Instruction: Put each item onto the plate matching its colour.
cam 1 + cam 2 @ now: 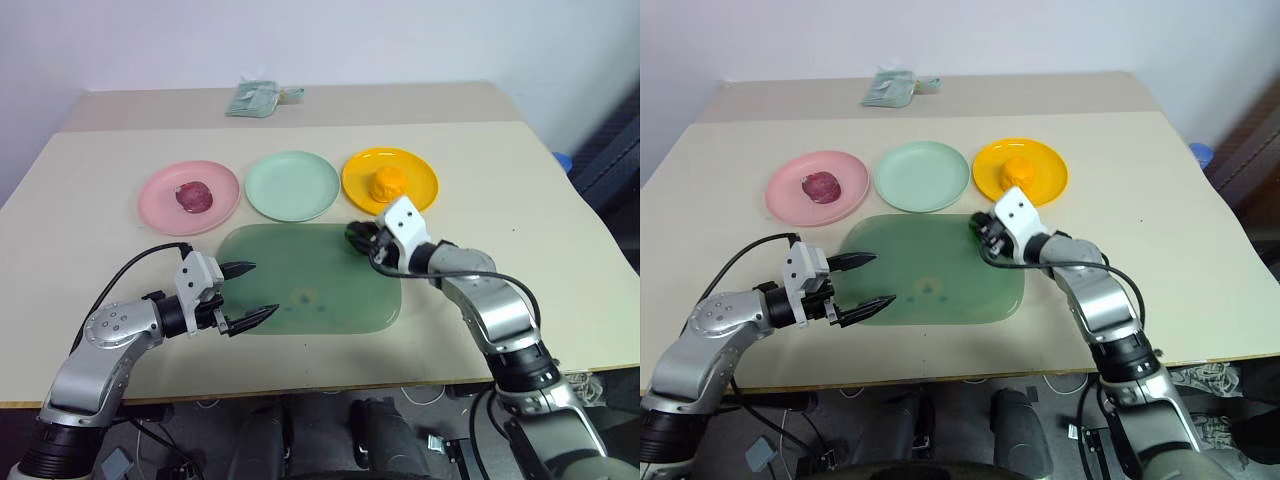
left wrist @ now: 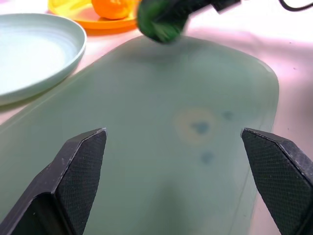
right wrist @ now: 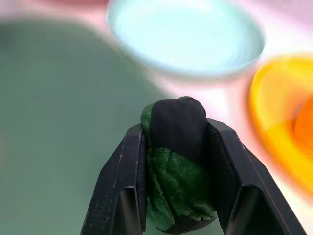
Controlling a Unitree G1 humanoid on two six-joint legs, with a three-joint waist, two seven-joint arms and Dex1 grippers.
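Right end effector [image 3: 177,196] clamping lumpy green-and-black toy [image 3: 177,186], left end effector [image 1: 247,294] spread wide, textured pads

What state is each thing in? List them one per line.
Left gripper: open, empty, over the mat.
Right gripper: shut on the green-and-black toy food.
Green-and-black toy food: held.
Dark red lumpy toy ball: on the round pink plastic plate.
Orange rounded toy food: on the round yellow plastic plate.
Round pale mint plastic plate: empty.
Translucent green rounded-rectangle mat: flat on the table, bare.
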